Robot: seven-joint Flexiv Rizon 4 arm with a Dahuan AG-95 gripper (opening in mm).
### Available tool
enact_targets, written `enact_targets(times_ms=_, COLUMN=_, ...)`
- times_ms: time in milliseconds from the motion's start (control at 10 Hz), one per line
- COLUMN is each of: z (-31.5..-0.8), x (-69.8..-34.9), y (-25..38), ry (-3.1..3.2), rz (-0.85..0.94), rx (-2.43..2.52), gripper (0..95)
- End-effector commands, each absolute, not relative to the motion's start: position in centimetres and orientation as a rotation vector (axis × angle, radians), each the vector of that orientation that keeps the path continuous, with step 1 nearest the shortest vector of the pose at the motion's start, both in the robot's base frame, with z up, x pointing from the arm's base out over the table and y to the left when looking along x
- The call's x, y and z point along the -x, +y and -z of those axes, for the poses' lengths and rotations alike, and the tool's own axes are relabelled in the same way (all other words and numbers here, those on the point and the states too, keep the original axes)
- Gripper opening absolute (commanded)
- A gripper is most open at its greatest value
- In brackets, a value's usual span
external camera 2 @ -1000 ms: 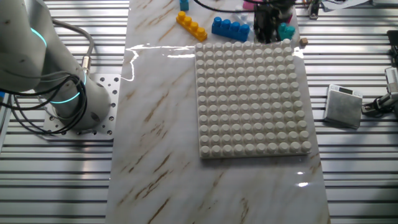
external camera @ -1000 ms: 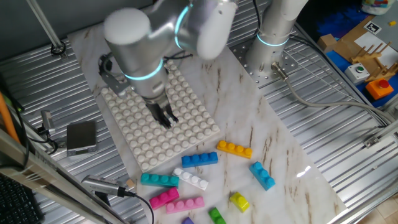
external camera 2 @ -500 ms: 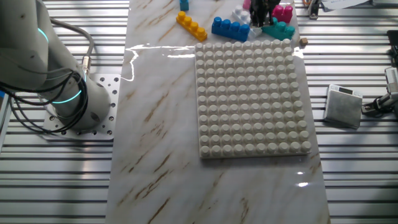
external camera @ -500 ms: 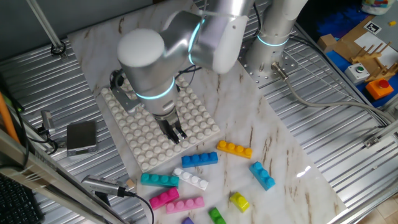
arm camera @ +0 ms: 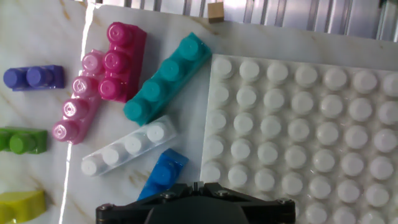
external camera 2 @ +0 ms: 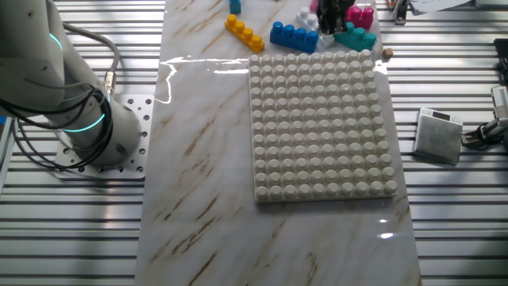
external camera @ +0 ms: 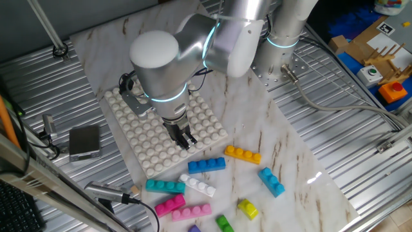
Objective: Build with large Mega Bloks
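Tool [external camera: 185, 139] above baseplate [external camera: 138, 132] edge, near blue brick [external camera: 206, 165]

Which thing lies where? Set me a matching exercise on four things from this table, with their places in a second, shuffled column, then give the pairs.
Things:
1. orange brick
2. white brick
3. yellow brick
4. grey box

Places:
A. on the metal slats, off the marble slab
B. next to the green brick
C. between the teal brick and the blue brick
D. between the blue brick and the light blue brick

Pairs: 1-D, 2-C, 3-B, 4-A.
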State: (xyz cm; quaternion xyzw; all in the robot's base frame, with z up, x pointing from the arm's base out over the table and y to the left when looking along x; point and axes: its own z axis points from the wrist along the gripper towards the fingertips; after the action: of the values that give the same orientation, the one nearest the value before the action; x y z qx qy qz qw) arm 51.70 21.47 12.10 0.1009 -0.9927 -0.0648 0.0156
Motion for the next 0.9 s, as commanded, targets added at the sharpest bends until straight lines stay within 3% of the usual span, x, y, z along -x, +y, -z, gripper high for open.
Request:
enact_targets(times_ms=100, z=-12.1, x=-51.8, y=21.6, ry=-3.063, rz=0.202, rx=-0.338, gripper=0.0)
enact_targets(times_ms=900, z=-11.1, x=-50.1, y=23.1, ry=-3.103, rz=0.201, rx=0.008, gripper=0.0)
